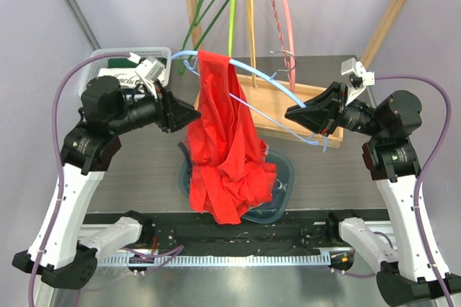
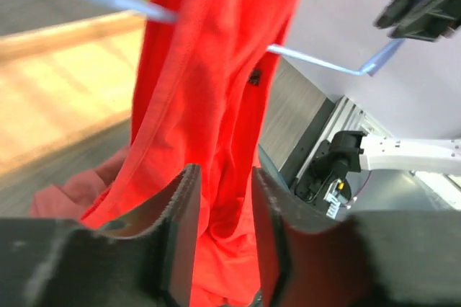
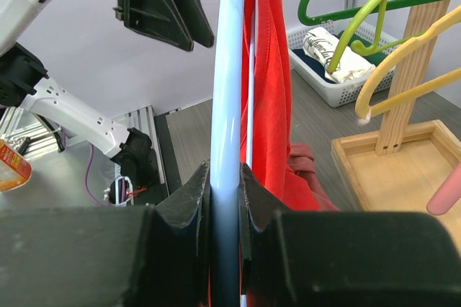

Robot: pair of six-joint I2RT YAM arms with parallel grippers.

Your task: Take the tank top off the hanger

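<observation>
the right pincer (image 3: 225, 177) is clenched on the blue hanger (image 1: 259, 76), holding it tilted above the tabletop (image 1: 137, 170). the red top (image 1: 223, 141) hangs from the hanger's far end (the one away from that pincer), its lower part bunched in a dark basin (image 1: 284, 166). the left pincer (image 2: 225, 177) is released, fingers apart with the fabric just ahead of them; i cannot tell whether they touch it.

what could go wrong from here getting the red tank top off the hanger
The tank top hangs on one shoulder end of the light blue hanger; a pull may snag it there.
The right gripper pinches only the hanger's far end, so a tug may twist it loose.
The left gripper is open; it may close on just one fold.
</observation>
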